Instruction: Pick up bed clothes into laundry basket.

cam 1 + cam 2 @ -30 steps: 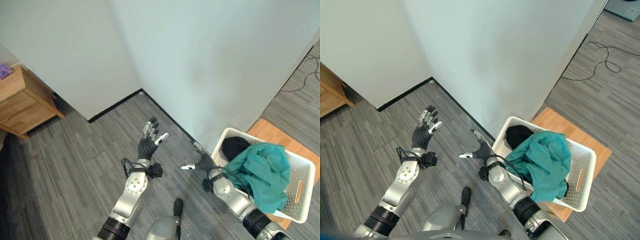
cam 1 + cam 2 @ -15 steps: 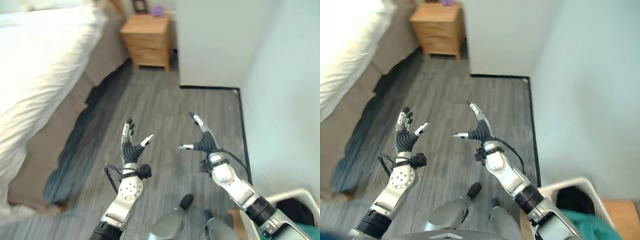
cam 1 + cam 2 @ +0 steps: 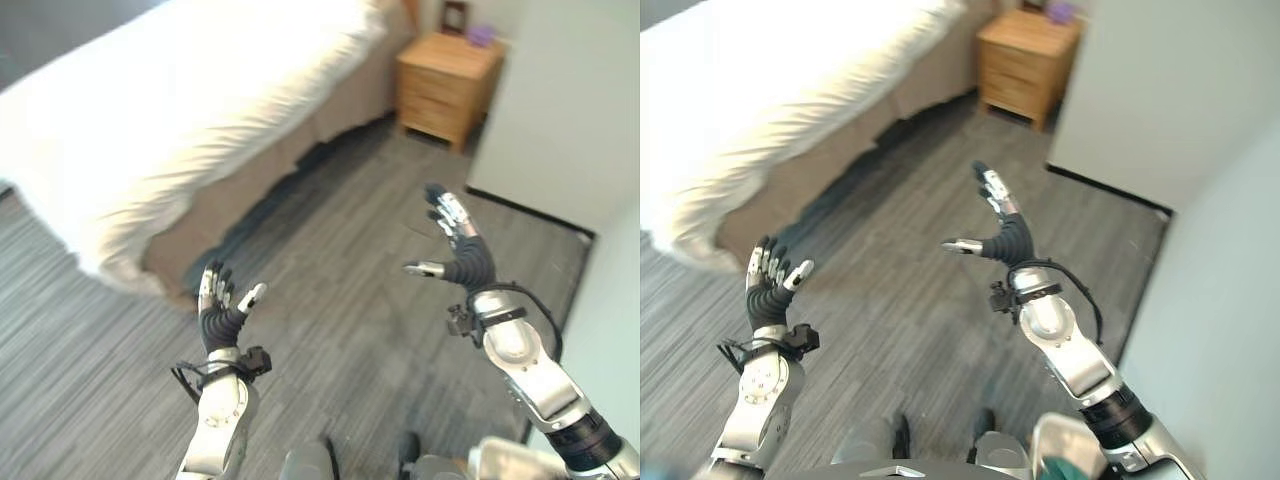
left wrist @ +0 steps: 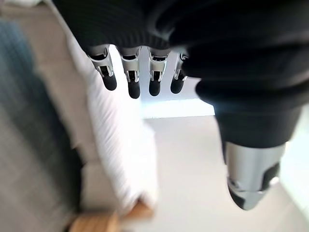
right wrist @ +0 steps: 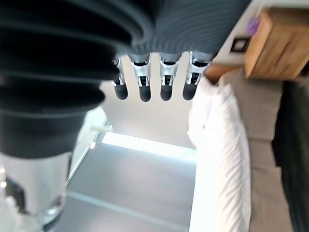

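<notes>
Bed clothes, a white duvet (image 3: 190, 110), lie spread over the bed (image 3: 330, 105) and hang down its near side and corner; no loose garment can be made out on them. The grey plank floor (image 3: 330, 300) runs between the bed and a wooden nightstand (image 3: 445, 85) at the head end. A white basket corner (image 3: 1065, 440) with a scrap of teal cloth (image 3: 1050, 462) peeks in at the lower edge. The right hand (image 3: 455, 250) is raised, fingers straight and thumb out, holding nothing; the left hand (image 3: 222, 315), lower and nearer the bed corner, is likewise spread and empty. Judging by this, the hands are between loads; reaching the bed calls for closing the gap.
</notes>
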